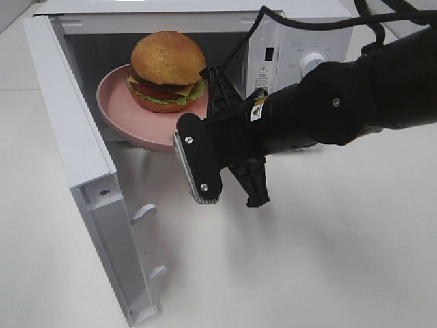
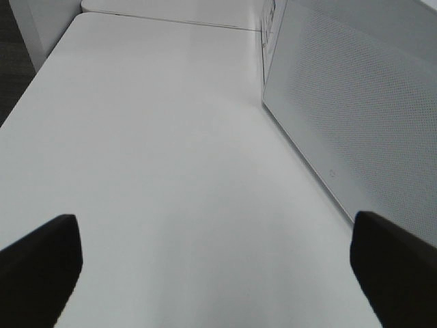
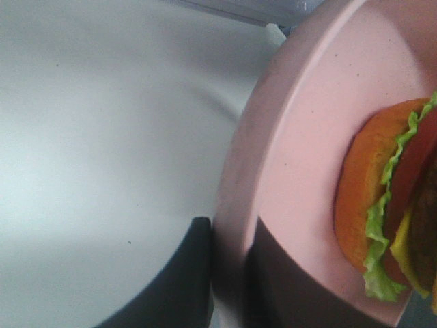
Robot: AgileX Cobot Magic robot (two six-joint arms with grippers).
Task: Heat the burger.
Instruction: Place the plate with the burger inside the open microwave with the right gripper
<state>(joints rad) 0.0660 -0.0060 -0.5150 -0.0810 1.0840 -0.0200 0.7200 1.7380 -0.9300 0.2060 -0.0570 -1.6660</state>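
White surface (image 2: 171,137) bears an open microwave (image 1: 287,51); the right tool (image 3: 229,273) clenches the plate (image 3: 300,123) rim so the burger (image 1: 167,68) rides in level; the left tool (image 2: 215,273) hangs released.

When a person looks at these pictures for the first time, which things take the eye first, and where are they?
The glossy burger stands out first, sitting on a pink plate at the mouth of the white microwave, whose door stands wide open on the left. Next comes the black right gripper, shut on the plate's near rim in front of the oven.
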